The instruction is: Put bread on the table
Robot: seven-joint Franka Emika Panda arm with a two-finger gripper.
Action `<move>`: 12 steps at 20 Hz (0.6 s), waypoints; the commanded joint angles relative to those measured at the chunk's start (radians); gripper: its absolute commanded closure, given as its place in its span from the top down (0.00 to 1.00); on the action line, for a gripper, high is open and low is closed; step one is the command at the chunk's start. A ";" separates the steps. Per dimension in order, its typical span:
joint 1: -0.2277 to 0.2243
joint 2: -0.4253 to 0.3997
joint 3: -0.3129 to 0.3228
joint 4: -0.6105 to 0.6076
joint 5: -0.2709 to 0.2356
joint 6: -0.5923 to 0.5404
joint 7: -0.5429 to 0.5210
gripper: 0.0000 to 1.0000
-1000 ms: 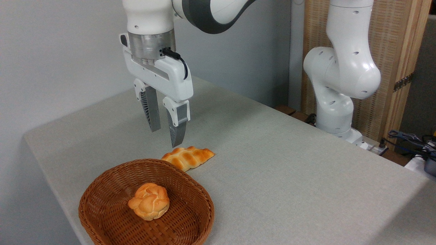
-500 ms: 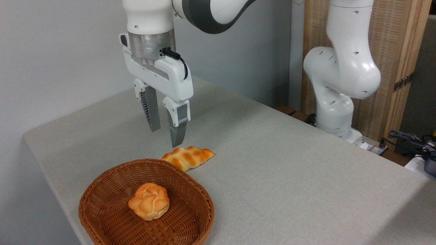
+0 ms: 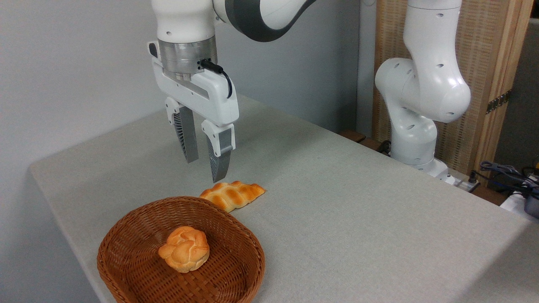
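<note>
The bread point(image 3: 184, 249), a small knotted golden bun, lies inside the brown wicker basket point(image 3: 126, 235) at the lower left. The grey-beige table point(image 3: 337, 202) fills most of the view. My gripper point(image 3: 205, 170) hangs above the table, behind the basket and well above the bun, pointing down. Its two grey fingers are fully open with nothing between them.
A flat braided loaf point(image 3: 233, 195) rests on the table just behind the basket's far rim, under the gripper's right finger. The arm's white base point(image 3: 414, 139) stands at the table's far right edge. Cables point(image 3: 509, 174) lie at the right.
The gripper's fingers have opened very slightly; nothing else moved.
</note>
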 commanded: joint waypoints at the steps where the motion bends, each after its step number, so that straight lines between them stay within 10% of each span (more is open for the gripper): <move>1: -0.003 0.011 0.028 0.002 0.011 0.040 -0.003 1.00; 12: -0.003 0.138 0.073 -0.012 0.011 0.248 -0.001 1.00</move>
